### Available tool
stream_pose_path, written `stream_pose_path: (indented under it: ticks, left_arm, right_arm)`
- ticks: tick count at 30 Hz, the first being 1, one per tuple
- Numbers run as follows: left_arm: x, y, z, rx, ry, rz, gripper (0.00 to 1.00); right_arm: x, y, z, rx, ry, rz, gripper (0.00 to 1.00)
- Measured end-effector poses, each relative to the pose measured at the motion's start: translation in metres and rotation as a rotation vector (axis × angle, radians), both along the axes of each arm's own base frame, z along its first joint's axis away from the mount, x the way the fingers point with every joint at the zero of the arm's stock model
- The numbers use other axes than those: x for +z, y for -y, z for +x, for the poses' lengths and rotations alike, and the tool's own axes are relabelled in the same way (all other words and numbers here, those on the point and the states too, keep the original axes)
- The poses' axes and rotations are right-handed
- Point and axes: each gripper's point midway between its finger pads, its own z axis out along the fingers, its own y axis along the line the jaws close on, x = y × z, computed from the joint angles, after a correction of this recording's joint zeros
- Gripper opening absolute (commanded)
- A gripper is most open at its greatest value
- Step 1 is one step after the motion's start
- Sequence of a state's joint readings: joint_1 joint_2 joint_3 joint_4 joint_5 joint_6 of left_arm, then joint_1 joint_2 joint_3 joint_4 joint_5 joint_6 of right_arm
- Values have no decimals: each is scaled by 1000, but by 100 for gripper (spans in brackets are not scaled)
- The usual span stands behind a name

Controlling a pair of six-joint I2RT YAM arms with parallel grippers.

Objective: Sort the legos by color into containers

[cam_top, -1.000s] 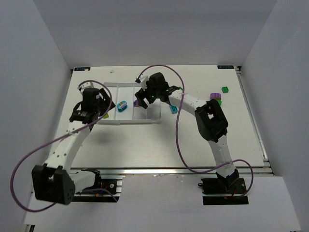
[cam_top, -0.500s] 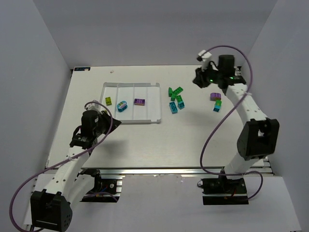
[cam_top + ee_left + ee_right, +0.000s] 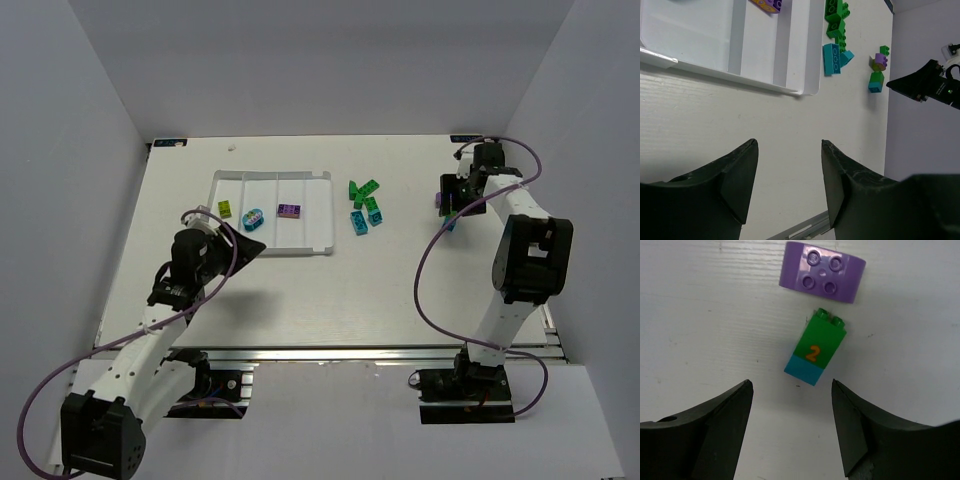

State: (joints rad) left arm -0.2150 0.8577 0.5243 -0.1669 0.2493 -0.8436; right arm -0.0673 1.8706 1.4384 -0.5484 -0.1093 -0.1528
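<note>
Our left fingers (image 3: 740, 175) hung parted and empty above the worktop (image 3: 715, 125). Our right fingers (image 3: 725, 420) gaped, gripping nothing, near a green-and-teal lego (image 3: 815, 352).

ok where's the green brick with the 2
The green brick lies mid right wrist view, on the table just beyond the right pincer, beside the purple brick.

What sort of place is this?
Probably a lab robot cell: white table boxed in by plain white walls, left arm and right arm bolted at its edge, tray and legos.
</note>
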Motion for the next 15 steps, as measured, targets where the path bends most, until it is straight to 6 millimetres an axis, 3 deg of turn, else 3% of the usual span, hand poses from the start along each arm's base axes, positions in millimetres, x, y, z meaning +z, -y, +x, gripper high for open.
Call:
stream_pose_path:
  ticks: [9,15]
  left_arm:
    - [-3,6,-7,-6,-3,-17,64]
    - [-4,9,-9,-10,-8,-16,64]
  right_arm:
    - [-20,14,-8,-161,-33,-41,68]
    - [-36,16,7,-218,-24,-31,66]
